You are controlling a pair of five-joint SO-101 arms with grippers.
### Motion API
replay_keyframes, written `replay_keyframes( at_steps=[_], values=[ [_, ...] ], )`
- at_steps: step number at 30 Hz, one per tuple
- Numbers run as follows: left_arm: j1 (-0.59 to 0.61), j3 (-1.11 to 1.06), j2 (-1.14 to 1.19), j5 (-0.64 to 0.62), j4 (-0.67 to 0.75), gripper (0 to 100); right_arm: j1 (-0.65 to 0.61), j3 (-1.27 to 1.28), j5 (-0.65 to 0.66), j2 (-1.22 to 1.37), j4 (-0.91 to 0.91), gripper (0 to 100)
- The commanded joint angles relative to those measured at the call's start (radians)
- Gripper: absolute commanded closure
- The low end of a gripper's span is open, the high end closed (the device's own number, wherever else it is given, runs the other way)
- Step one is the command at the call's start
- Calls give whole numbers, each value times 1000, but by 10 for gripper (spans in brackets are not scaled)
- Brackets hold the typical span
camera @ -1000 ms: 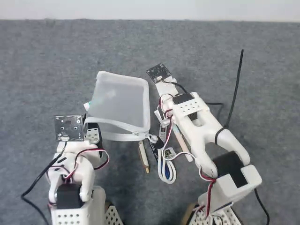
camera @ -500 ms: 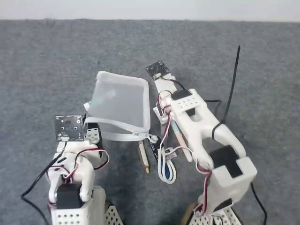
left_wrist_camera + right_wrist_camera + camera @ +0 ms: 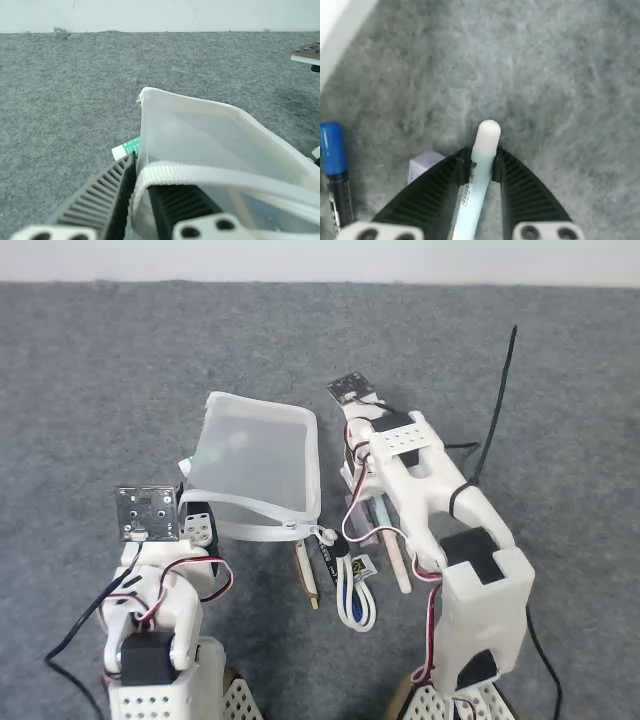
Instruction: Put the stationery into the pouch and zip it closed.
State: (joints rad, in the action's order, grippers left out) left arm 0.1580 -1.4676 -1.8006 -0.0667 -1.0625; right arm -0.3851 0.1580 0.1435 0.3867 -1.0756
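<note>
"Two claws, so what has each got?"

"The left gripper (image 3: pixel 141 172) is clamped on the white zip band at the mouth of the mesh pouch (image 3: pixel 200 130). The right gripper (image 3: pixel 481 155) is closed around a pale pen (image 3: pixel 487 135), whose rounded end pokes out past the fingertips."

"Where does the pouch sit?"

"On the grey carpet (image 3: pixel 120 360). From above it is at about 9 o'clock of the right arm, with its mouth open toward 6 o'clock. A green-and-white stub (image 3: pixel 184 466) shows at its 9 o'clock edge; inside or beneath, I can't tell."

"Anything loose?"

"A wooden pencil (image 3: pixel 308 578) and a black pen (image 3: pixel 328 560) lie side by side at 5 o'clock of the pouch, just off the zip pull. A cream pen (image 3: pixel 398 565) lies partly under the right arm."
</note>
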Motion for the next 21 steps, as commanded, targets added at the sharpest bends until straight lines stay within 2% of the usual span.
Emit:
replay_keyframes(
  at_steps=[1,4,7,15,21],
  values=[
    [6,67,-14,-25,-3,988,10,-15,2,7,-51,915],
    [6,67,-14,-25,-3,988,10,-12,52,8,-58,928],
    [6,67,-15,-25,-3,988,8,-12,112,-2,-82,998],
    [8,67,-15,-21,-3,988,10,2,109,-113,-197,993],
    [5,71,-15,-15,6,988,10,129,109,-295,-197,992]
  ],
)
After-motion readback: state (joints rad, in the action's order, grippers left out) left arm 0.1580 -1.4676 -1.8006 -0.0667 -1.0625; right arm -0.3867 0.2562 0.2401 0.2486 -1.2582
